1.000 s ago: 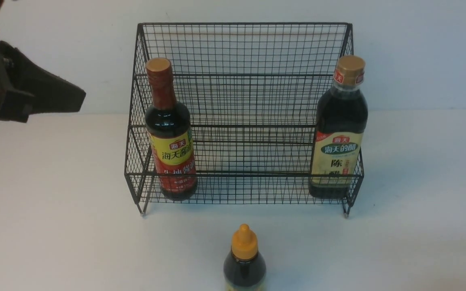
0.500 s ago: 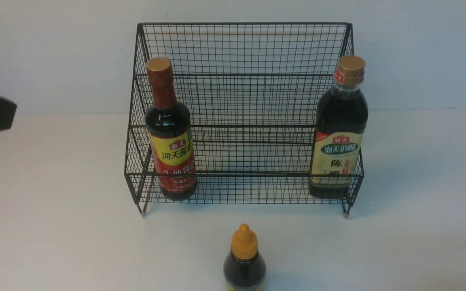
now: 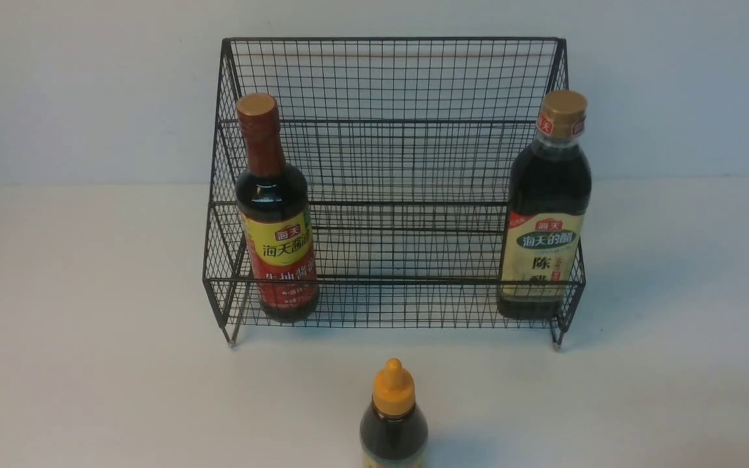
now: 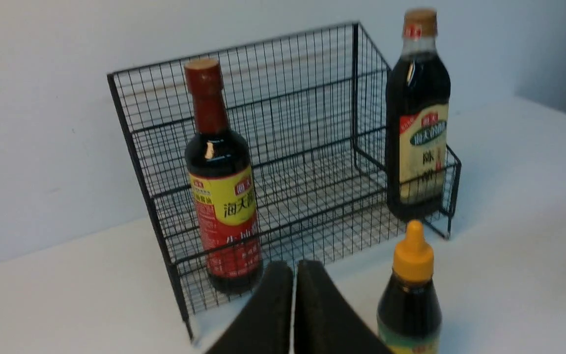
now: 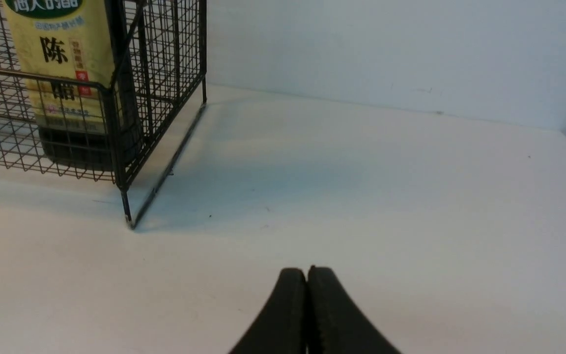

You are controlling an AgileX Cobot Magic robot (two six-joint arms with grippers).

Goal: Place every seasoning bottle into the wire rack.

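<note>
Black wire-mesh single-tier rack (image 3: 393, 195) stands on the white surface (image 3: 88, 325) toward its far edge, against a pale wall.

Tall round dark-liquid bottle with gold cap, red neck and yellow-red label (image 3: 275, 214) stands upright in the rack at its left end. Label shows the 海天 logo and large characters beginning 海天酱; lower lines partly hidden by mesh.

Tall dark-liquid bottle with gold cap and cream-green label (image 3: 547, 208) stands upright in the rack at its right end. Green band reads 海天的醋, with 陈 below it.

Small dark-liquid bottle with yellow nozzle cap (image 3: 393, 419) stands upright on the surface outside the rack, in front of its middle, at the near edge. Its label is cut off, unreadable.

Left gripper (image 4: 293, 268), left wrist view: jaws pressed together, holding nothing, near the small bottle but apart from it.

Right gripper (image 5: 307, 273), right wrist view: jaws closed and empty, over bare surface off the rack's right end.
</note>
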